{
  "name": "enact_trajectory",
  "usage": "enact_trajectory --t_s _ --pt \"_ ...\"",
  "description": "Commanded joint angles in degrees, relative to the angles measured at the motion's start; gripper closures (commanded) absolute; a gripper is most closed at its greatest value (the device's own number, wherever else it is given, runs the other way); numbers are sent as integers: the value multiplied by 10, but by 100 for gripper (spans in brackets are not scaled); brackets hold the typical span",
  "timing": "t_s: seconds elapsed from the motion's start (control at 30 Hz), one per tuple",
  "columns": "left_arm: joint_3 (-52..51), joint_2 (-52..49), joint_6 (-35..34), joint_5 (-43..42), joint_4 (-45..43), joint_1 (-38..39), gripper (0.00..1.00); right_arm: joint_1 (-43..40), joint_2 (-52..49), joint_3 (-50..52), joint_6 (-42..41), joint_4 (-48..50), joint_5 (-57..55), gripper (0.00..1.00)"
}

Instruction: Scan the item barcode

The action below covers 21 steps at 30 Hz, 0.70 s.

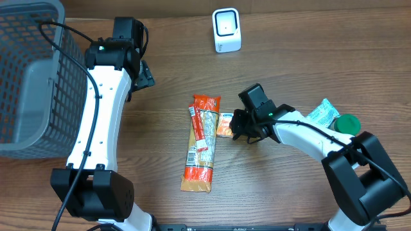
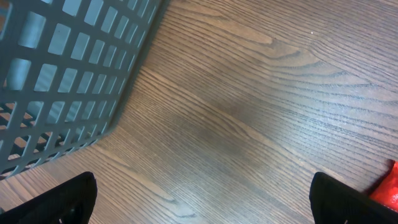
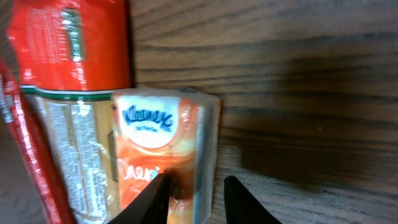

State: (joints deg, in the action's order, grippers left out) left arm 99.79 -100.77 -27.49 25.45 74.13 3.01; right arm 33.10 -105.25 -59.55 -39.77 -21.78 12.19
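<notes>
The overhead view is lit brightly and evenly from above; the table (image 1: pixel 289 58) is rendered sharply, with only short, soft shadows cast on it. A pale glow is seen on the face of the scanner (image 1: pixel 226 24). In the left wrist view the wood grain is kept crisp, while the basket (image 2: pixel 56 74) is slightly softened. The right wrist view is dimmer — the tissue pack (image 3: pixel 165 137) is blurred by closeness, sheen is caught on the red packet (image 3: pixel 68 43), and a broad dark shadow is thrown across the wood at right.
</notes>
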Motion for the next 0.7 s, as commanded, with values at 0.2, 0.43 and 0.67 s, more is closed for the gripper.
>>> enact_trajectory --t_s 0.2,0.43,0.67 --pt "7 4 -2 0 -1 4 0 3 -7 3 -10 11 9 73" --pt "7 4 -2 0 -1 4 0 3 -7 3 -23 11 10 76" --pt "7 4 -2 0 -1 4 0 0 -3 2 -22 21 33 72"
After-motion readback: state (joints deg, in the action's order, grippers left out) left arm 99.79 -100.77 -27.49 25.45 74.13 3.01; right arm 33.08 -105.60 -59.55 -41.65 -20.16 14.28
